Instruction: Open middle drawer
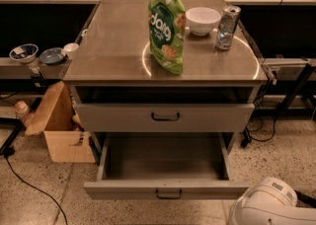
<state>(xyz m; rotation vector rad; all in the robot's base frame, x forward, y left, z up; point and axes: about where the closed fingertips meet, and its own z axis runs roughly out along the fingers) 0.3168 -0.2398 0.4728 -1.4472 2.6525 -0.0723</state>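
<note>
Middle drawer sits just under the top, its front hardly forward, so not pulled out yet, I'd say. Below it the bottom drawer gapes wide. The arm shows, near right. The gripper can't be made out, so its jaws can't be told. Next: reach the handle, clamp, draw it near. Count: two drawer fronts, two handles, one bag, one bowl on top, one can.
</note>
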